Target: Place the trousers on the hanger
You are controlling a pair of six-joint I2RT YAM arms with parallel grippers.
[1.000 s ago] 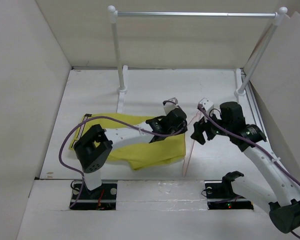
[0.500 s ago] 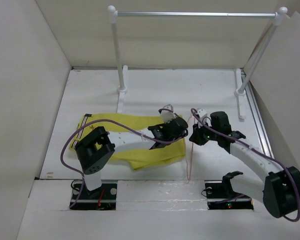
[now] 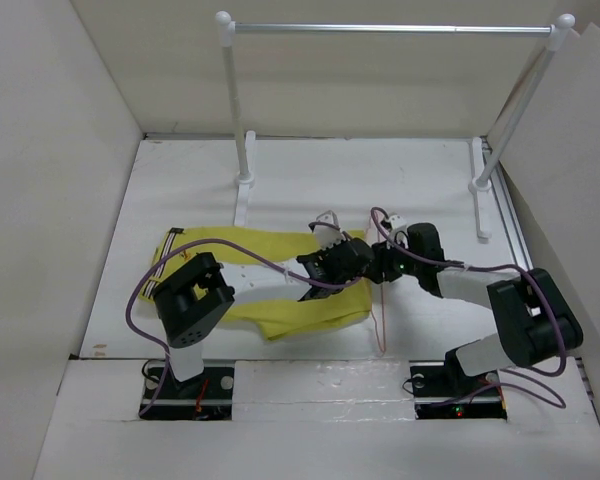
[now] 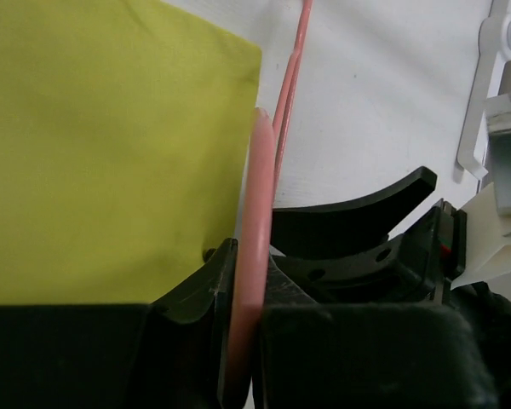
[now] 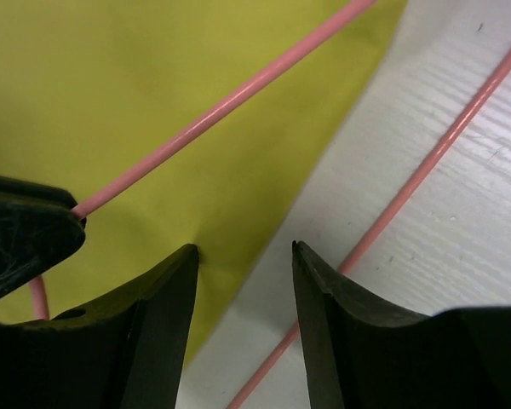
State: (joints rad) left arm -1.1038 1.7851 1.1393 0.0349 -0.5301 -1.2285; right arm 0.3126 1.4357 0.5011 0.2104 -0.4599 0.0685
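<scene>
Trousers (image 3: 290, 315): flat, long axis left to right, waistband leftward.
Hanger (image 4: 255, 170): wire trails toward near edge.
Left gripper (image 4: 245, 281): pinching Hanger.
Right gripper (image 5: 243, 273): jaws spread.

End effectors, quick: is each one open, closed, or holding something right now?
The left end effector is closed on the hanger.
The right end effector is open, holding nothing, over the edge of the trousers.

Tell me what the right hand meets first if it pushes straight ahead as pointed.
Likely the edge of the trousers, centred in the open right hand; the hanger wire lies just aside. Depth is unclear.
</scene>
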